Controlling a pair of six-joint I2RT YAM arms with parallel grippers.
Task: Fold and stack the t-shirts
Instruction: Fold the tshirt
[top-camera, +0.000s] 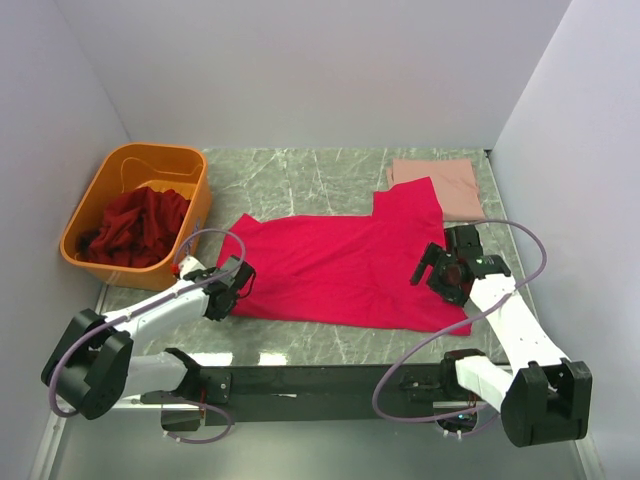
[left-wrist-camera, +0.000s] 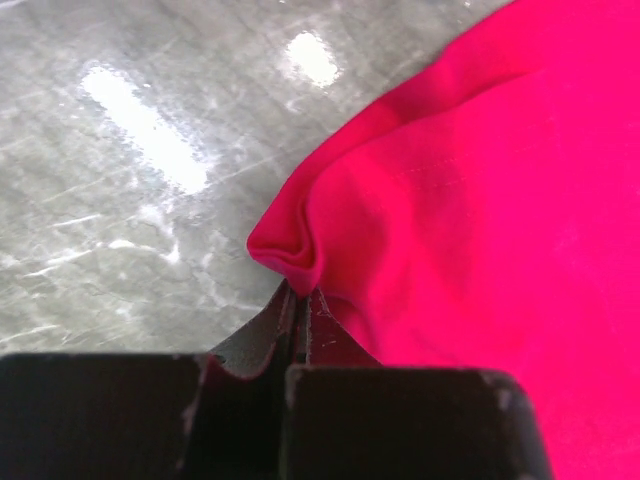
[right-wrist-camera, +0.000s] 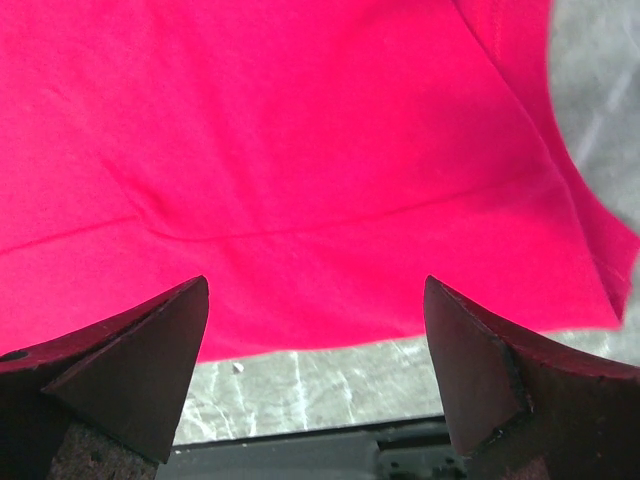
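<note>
Crimson t-shirt (top-camera: 340, 265), one, clamped by left tool (left-wrist-camera: 300, 300); right tool (right-wrist-camera: 315, 300) apart; one salmon t-shirt (top-camera: 445, 185).

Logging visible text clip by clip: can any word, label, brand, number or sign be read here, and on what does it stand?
None can be read in any view.
The crimson t-shirt, salmon t-shirt, maroon t-shirts and orange tub show no print, tag or label.

T-shirts in three places.
Crimson-pink t-shirt (top-camera: 340, 265) lies spread flat at centre, its near-left corner puckered; pale salmon-pink t-shirt (top-camera: 437, 185) lies folded, touching its far-right sleeve; dark maroon-red t-shirts (top-camera: 135, 228) are heaped in the orange tub (top-camera: 200, 195).
</note>
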